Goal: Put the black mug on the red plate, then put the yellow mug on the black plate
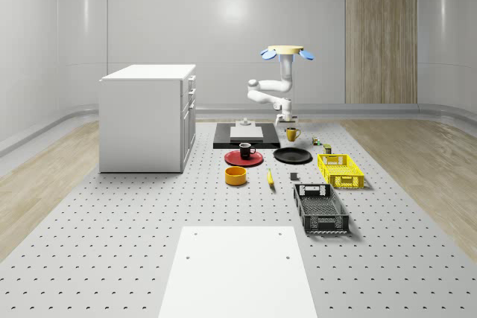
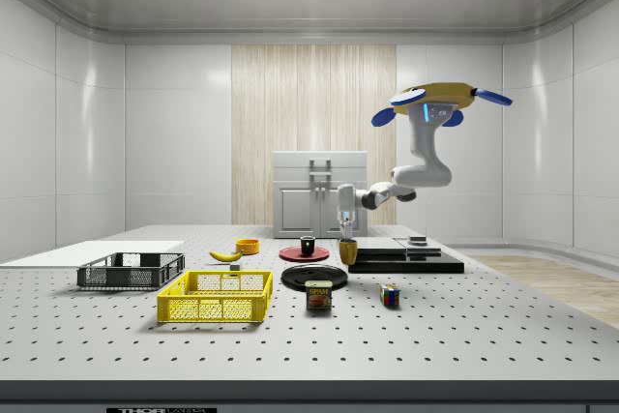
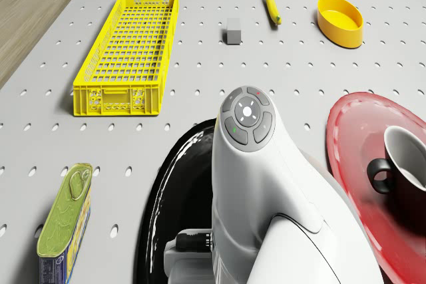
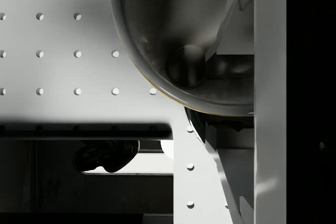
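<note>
I am a drone [image 1: 286,52] hovering in the air above the far part of a perforated table [image 1: 149,214], over its black base slab [image 1: 246,138], with my white arm [image 2: 416,173] bent down and forward. My claw [image 2: 345,231] hangs straight down right at the top of the yellow mug [image 2: 348,251], which is upright just beside the slab and just behind the black plate [image 1: 292,156]. In the wrist view the mug's rim and dark inside sit close under me, with 1 finger [image 4: 270,98] running alongside it, but I cannot tell whether my claw is spread or pinching the rim. The black mug [image 1: 246,150] stands upright on the red plate [image 1: 244,158], handle toward the black plate, which lies just beside the red plate. Nearer the front lie a yellow bowl [image 1: 236,175], a banana [image 1: 270,177], a yellow crate [image 1: 340,170] and a black crate [image 1: 320,208]. A tin can [image 3: 65,221] stands upright near the black plate.
</note>
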